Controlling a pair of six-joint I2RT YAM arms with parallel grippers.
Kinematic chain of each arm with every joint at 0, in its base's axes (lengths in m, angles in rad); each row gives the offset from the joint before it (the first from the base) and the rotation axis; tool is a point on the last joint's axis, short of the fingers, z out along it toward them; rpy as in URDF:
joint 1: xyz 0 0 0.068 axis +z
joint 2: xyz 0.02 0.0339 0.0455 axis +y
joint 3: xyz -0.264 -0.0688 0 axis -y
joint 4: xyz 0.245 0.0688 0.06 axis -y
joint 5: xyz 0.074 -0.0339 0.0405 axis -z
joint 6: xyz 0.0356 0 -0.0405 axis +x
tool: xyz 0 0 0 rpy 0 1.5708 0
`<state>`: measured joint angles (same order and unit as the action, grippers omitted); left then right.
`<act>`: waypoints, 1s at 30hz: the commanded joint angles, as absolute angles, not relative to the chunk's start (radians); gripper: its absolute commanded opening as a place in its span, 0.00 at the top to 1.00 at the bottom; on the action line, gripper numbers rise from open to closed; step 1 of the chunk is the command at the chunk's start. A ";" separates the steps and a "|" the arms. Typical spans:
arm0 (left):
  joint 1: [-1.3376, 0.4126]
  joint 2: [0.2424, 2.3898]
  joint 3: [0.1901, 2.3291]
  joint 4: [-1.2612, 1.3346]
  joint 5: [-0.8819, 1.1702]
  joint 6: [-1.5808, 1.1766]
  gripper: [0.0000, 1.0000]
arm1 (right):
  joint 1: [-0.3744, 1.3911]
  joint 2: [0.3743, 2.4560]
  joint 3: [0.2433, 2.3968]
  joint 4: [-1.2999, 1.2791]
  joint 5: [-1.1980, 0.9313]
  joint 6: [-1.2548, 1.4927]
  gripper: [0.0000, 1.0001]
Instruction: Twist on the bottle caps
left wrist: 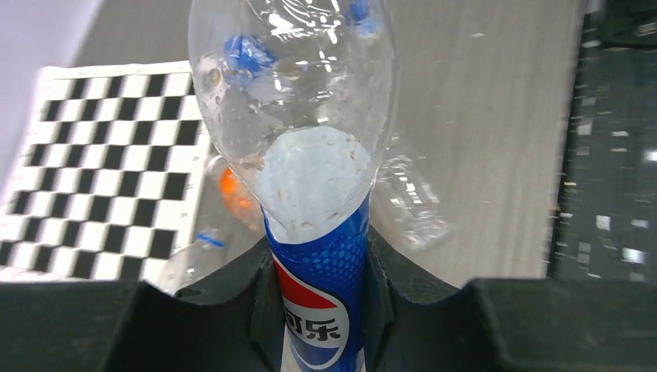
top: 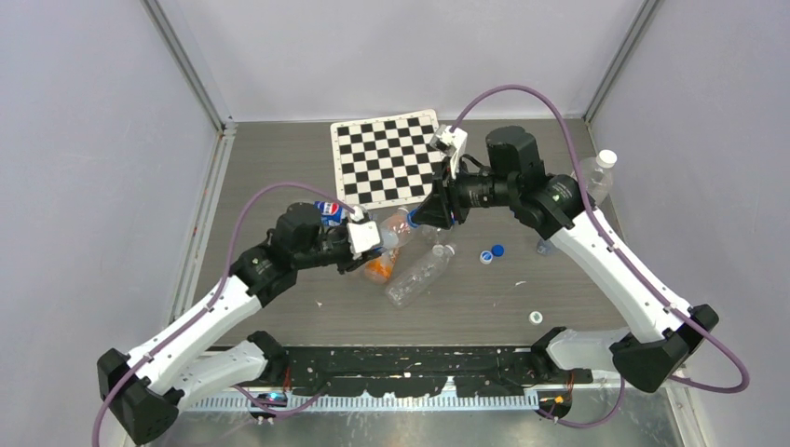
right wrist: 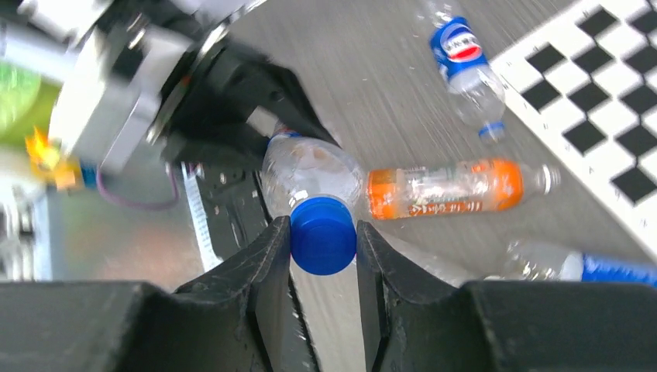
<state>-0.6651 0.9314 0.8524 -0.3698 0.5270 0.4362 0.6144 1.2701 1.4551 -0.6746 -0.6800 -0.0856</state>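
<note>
From above, the blue cap (right wrist: 323, 235) is partly hidden under the right gripper (top: 438, 212), and the Pepsi bottle (left wrist: 310, 155) is mostly covered by the left gripper (top: 373, 240) and its wrist. In the left wrist view that bottle's neck runs off the top edge and its base off the bottom. The small white round thing (top: 537, 317) lying near and to the right is too small to tell cap from ring.

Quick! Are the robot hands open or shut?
Left gripper: shut on clear plastic blue-labelled bottle.
Right gripper: shut on round blue plastic cap.
</note>
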 commanded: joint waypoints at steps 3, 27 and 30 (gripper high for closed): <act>-0.859 0.871 0.747 0.060 0.107 0.572 0.66 | 0.634 1.220 1.312 -0.526 -0.333 0.602 1.00; -0.741 0.887 0.873 -0.456 0.427 0.444 0.66 | 0.653 0.973 1.311 -0.650 -0.518 -0.239 0.26; -0.713 0.934 0.931 -0.537 0.547 0.457 0.66 | 0.653 0.941 1.261 -0.678 -0.587 -0.426 0.26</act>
<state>-0.7429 0.8936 0.8352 -0.4183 0.2543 0.4953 0.6514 0.9852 1.2865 -0.6098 -0.4442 -0.0448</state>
